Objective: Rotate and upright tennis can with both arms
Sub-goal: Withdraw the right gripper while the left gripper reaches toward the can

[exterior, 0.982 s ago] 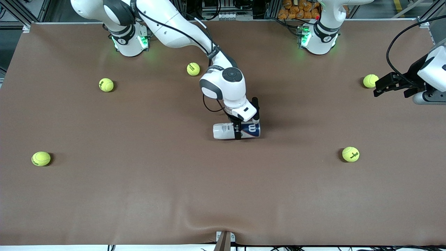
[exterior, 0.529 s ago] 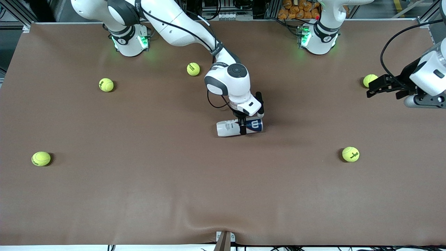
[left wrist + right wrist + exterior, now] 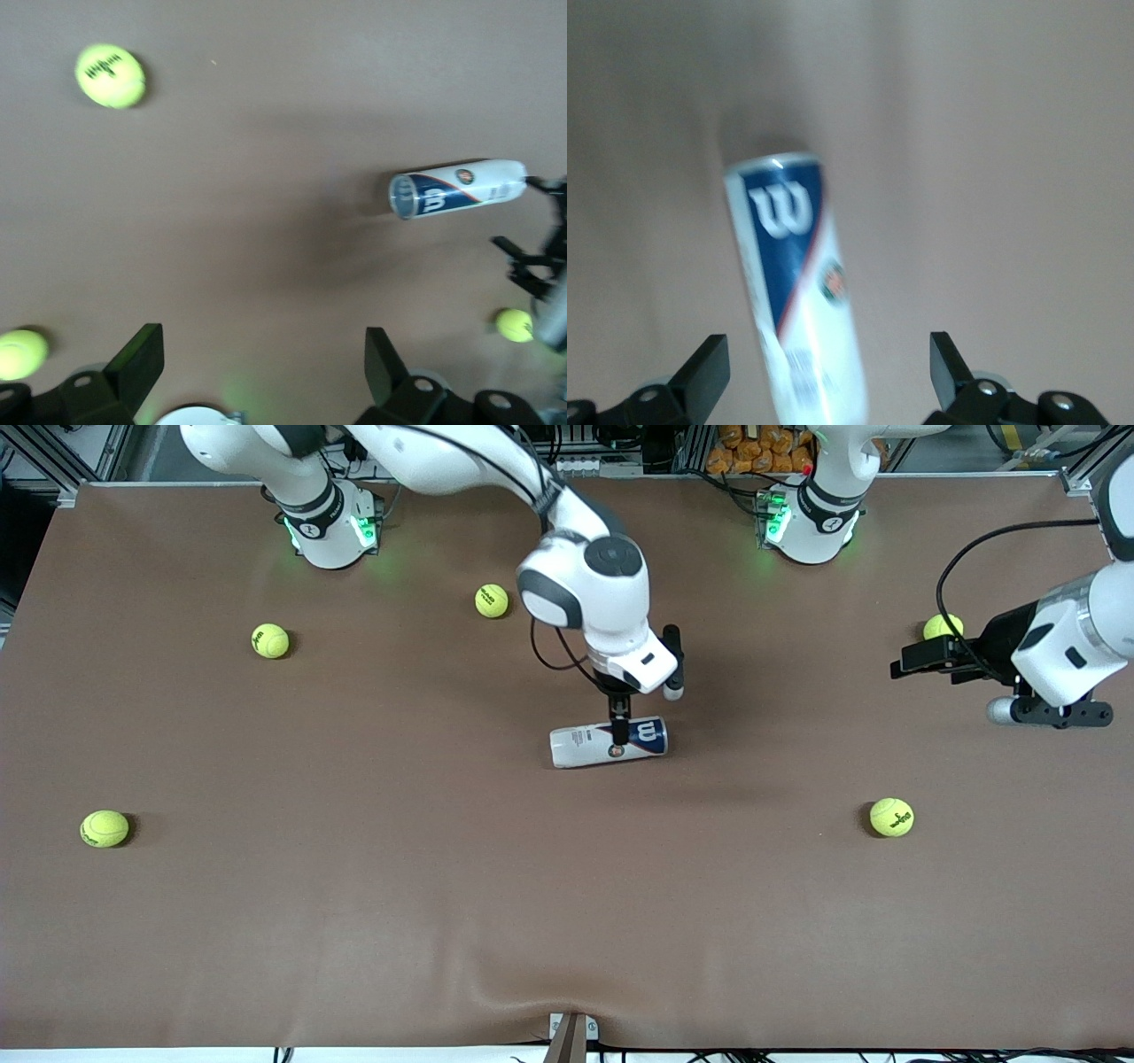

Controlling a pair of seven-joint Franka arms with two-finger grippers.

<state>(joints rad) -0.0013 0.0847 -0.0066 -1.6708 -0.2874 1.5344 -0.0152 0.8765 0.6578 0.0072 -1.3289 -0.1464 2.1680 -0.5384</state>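
The tennis can [image 3: 608,745] lies on its side on the table [image 3: 354,912], directly below the right gripper [image 3: 620,731], whose fingers are released and clear of it. The left gripper [image 3: 917,662], spread wide, hovers well apart toward the left arm's end.

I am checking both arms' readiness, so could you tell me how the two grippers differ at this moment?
The right gripper hangs directly over the tennis can, which lies on its side mid-table; the left gripper is over bare table toward the left arm's end, near a tennis ball. Both are open and hold nothing.
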